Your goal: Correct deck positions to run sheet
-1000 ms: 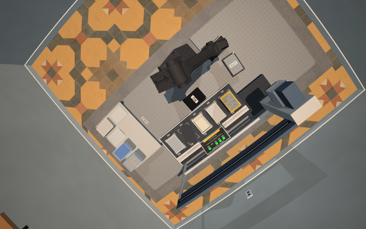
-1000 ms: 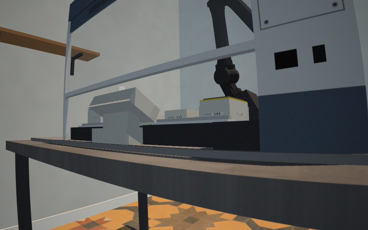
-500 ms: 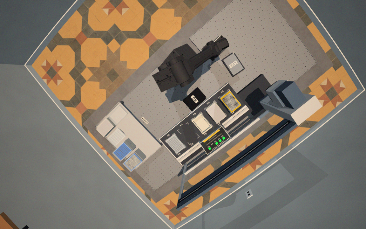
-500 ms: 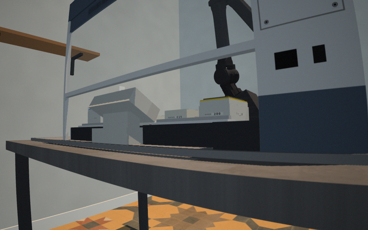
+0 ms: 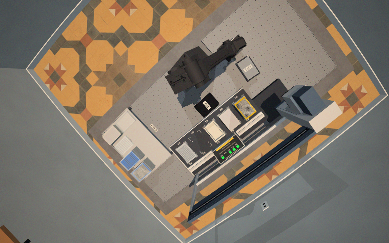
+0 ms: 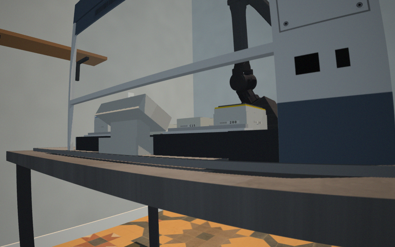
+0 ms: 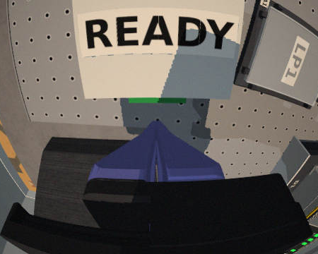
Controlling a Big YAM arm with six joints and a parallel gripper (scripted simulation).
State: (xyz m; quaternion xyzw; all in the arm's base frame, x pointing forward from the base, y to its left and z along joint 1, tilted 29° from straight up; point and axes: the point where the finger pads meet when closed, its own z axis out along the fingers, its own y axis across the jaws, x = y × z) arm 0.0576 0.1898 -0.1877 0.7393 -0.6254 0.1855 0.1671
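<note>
My gripper (image 7: 156, 128) is shut and empty, its blue fingertips pointing down just in front of the green button (image 7: 157, 100) under the READY sign (image 7: 158, 33). In the overhead view the arm's end (image 5: 237, 42) covers the button. On the deck, D1 holds an uncovered yellow-rimmed tip rack (image 5: 244, 108) labelled 200 (image 6: 238, 116). D2 holds the sealed block (image 5: 229, 118) labelled C15 (image 6: 192, 122). D3 holds an open cream reservoir (image 5: 214, 131). D4 (image 5: 198, 141) is bare. D5 holds an uncovered well plate (image 5: 186, 151). The LP1 nest (image 5: 247, 69) lies to the right of the button (image 7: 286, 58).
The black RG nest (image 5: 206, 104) sits between the arm's base and the deck. The SHELF (image 5: 135, 138) holds flat covers, a plate and two blue-rimmed racks. The deck's status panel (image 5: 229, 149) shows several green lights. The handler's tower (image 5: 304, 102) stands beyond D1.
</note>
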